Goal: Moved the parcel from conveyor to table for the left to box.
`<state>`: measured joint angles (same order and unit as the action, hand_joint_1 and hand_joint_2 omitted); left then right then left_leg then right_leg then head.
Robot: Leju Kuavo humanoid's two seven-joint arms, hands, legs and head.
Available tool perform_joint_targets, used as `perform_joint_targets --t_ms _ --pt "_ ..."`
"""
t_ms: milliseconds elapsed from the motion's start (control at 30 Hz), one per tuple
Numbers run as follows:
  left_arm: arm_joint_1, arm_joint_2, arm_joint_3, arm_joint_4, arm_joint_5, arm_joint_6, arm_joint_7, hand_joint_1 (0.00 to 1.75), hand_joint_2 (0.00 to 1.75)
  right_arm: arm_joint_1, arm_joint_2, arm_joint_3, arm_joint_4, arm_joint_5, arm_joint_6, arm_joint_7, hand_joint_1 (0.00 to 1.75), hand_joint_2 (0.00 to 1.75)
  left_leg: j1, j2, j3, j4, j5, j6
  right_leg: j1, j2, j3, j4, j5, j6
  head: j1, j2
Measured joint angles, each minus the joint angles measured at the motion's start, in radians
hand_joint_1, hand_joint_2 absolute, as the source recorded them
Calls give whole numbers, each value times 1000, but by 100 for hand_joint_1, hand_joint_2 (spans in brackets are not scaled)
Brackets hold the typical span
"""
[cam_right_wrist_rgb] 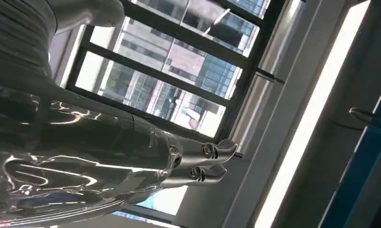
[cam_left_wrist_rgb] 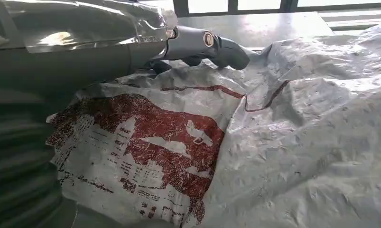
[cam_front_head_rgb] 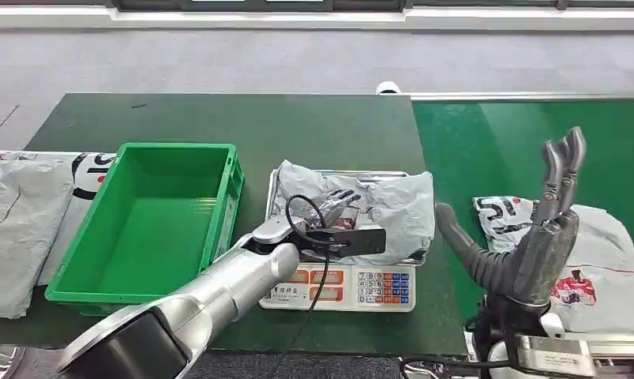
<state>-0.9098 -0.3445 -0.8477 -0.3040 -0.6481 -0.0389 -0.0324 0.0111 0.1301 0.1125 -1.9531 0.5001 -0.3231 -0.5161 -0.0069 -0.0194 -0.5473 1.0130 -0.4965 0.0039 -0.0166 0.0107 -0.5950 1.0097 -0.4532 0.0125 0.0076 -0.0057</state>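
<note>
Parcel [cam_front_head_rgb: 377, 207] lying crumpled on scale [cam_front_head_rgb: 341, 286], left hand [cam_front_head_rgb: 337, 207] pressing it without clear grip, right hand [cam_front_head_rgb: 534, 229] raised open, empty: risking slipping short of bin [cam_front_head_rgb: 151, 221].

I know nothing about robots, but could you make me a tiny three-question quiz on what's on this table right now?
1. True or false: the green crate already has a parcel in it.
2. The crumpled grey parcel under the left hand lies on: A) the conveyor, B) the scale, C) the floor?
3. Fill in: the right hand is raised with fingers apart and holds ____, while another parcel lies on the conveyor beneath it.

Key: 1 false, the crate is empty; 2 B, it sits on the scale's tray above the keypad; 3 nothing.
</note>
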Motion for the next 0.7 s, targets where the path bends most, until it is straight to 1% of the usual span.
perform_joint_targets --t_ms 567,600,700 --pt "0 0 -3 -1 -19 -14 2 0 175 -3 1 0 5 3 1 3 0 175 0 0 2 0 0 0 0 0 2 0 0 0 0 0" --pt "0 0 -4 -1 -21 -15 1 175 175 -6 2 0 5 3 1 7 0 175 0 0 2 0 0 0 0 0 2 0 0 0 0 0" --pt "1 0 -8 -2 -25 -3 0 175 175 -15 2 0 10 3 1 10 0 175 0 0 3 0 0 0 0 0 3 0 0 0 0 0"
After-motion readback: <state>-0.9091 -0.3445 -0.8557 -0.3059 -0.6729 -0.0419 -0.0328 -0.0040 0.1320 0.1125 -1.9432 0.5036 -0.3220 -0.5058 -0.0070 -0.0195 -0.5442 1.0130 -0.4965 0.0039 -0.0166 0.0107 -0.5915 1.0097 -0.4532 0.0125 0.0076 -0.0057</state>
